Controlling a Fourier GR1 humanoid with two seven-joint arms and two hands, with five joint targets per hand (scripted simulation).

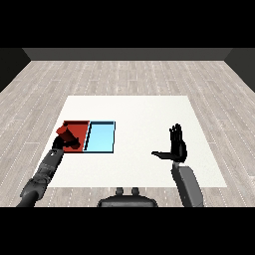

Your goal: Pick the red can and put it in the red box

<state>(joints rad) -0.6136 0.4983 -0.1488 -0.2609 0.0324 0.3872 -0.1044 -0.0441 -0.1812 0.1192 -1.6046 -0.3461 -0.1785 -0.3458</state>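
Pale wood-plank flooring surrounds a white tabletop [149, 114] under a dark back wall. At about nine o'clock on the tabletop, a red tray [79, 125] and a light blue tray [101, 138] lie side by side, touching, the red one on the outer side. The left robot hand [66, 141] sits over the near part of the red tray, its fingers curled round the red can [64, 131], which is tilted and hovers at or just above the tray floor. The right robot hand [176, 147] stands at about four o'clock, well apart from both trays, fingers straight and thumb spread, holding nothing.

By my reading, the pick is done and the can has reached the red tray; only the release and withdrawal remain. Red on red makes the can's outline hard to separate, and I cannot tell whether it touches the tray.
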